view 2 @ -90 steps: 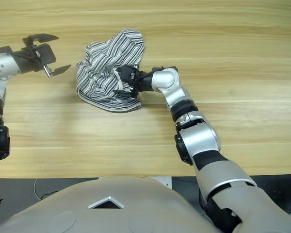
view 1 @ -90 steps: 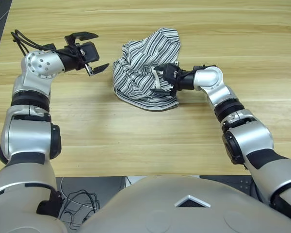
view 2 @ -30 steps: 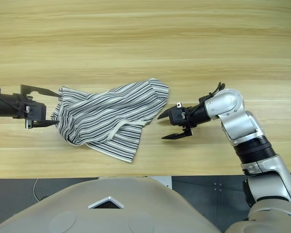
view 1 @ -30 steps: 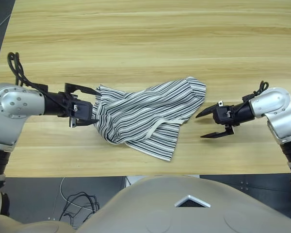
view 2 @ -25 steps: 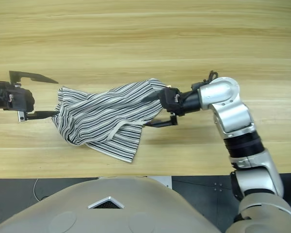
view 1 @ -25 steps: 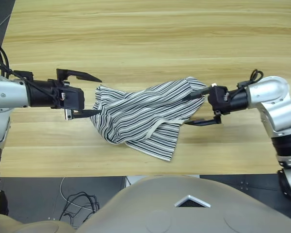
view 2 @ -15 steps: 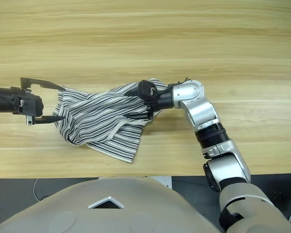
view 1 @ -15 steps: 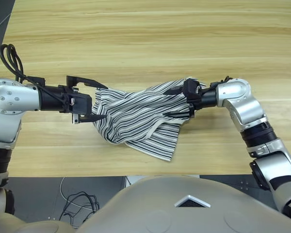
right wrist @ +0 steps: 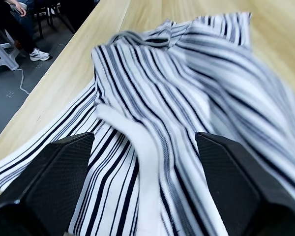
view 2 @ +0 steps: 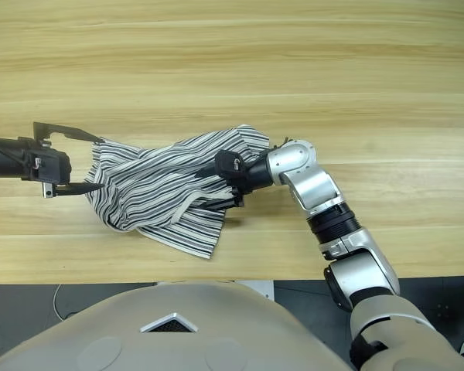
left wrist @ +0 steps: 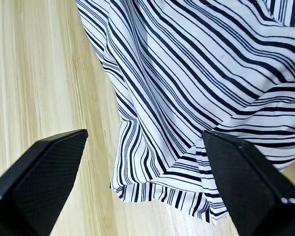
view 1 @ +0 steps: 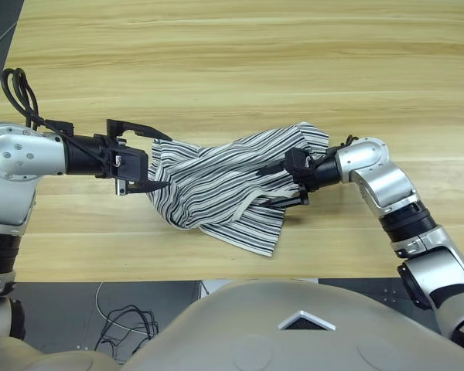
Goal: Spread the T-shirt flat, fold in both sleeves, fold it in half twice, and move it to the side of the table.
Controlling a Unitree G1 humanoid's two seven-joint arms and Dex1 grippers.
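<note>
One striped T-shirt point(view 1: 224, 185) lies crumpled on the bench point(view 1: 216, 62), close to its front edge. There are two end effectors, both with fingers spread wide and gripping nothing. The left end effector point(view 1: 164, 161) straddles the shirt's left edge, and the right end effector point(view 1: 267, 185) sits over the right part, by the white neck band point(right wrist: 137, 147). The sleeves cannot be made out (the folds bury them).

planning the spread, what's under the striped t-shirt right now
The T-shirt lies bunched on the wooden table, bare wood showing all round it. Anything beneath the folds is covered and cannot be seen.
</note>
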